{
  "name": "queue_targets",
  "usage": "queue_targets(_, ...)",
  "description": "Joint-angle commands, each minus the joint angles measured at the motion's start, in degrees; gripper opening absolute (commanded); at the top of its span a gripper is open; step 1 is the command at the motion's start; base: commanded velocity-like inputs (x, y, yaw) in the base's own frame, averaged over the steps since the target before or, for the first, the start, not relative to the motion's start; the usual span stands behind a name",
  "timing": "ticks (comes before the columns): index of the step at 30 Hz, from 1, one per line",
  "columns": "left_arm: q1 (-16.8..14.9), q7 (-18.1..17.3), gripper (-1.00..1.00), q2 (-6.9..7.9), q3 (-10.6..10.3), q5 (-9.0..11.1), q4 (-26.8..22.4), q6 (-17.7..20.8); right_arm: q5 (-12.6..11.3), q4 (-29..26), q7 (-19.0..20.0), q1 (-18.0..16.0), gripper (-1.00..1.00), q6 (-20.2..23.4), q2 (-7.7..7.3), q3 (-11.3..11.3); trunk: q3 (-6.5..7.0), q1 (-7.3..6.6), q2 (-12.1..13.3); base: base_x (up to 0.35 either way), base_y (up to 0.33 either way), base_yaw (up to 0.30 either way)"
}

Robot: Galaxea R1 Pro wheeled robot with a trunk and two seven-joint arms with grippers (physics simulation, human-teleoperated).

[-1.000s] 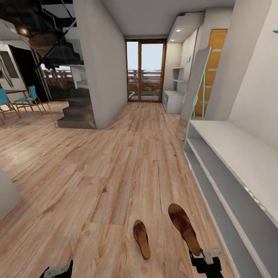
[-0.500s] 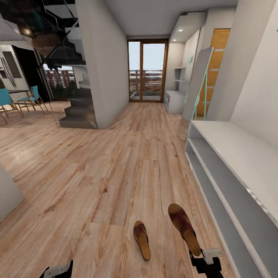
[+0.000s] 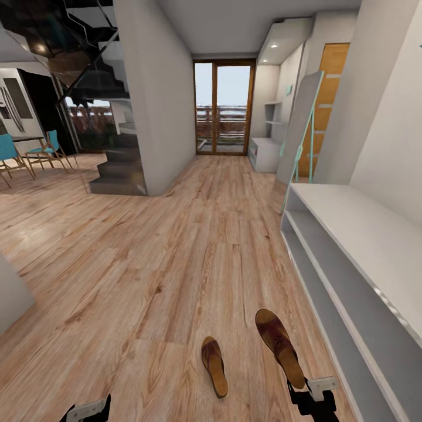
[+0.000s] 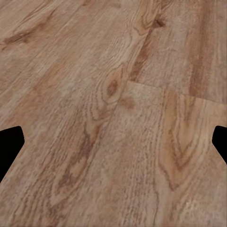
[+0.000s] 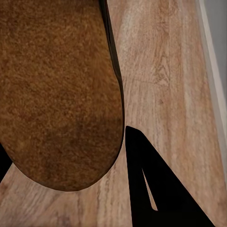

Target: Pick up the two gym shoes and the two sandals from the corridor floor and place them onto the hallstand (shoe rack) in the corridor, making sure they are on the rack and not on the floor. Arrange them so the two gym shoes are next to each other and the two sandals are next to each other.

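Two sandals near bottom of head view: left sandal [image 3: 214,366] on corridor floor, apart from right sandal [image 3: 280,347], which is held up nearer hallstand [image 3: 357,246] along right wall. Right gripper [image 3: 313,394] holds right sandal by its heel. Staircase [image 3: 114,167] far left; glass door [image 3: 224,108] at corridor end.

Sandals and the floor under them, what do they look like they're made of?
The sandals look like dark brown leather with a matte, suede-like tan footbed, judging by the fuzzy grain in the right wrist view. The floor looks like light wood-grain planks with knots and seams; real wood or laminate, I cannot tell.
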Motion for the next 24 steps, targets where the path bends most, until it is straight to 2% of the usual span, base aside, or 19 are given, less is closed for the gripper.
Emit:
queue_targets(1,-0.06,-0.6,1.0,-0.03,0.46,0.05,0.05,-0.12,0.16,0.04,0.34,-0.04,-1.0,-0.18,0.01,-0.48,-0.05,-0.01,-0.02,0.028,-0.002,0.0)
queue_targets(13,-0.02,-0.6,1.0,-0.03,0.5,0.05,0.05,-0.17,0.16,0.04,0.34,-0.04,-1.0,-0.25,0.01,-0.47,-0.05,-0.01,-0.02,0.174,-0.083,0.0)
queue_targets(24,-0.05,-0.6,1.0,-0.03,0.47,0.05,0.05,-0.17,0.16,0.04,0.36,-0.04,-1.0,-0.26,0.01,-0.47,-0.05,-0.01,-0.02,0.029,-0.013,0.0)
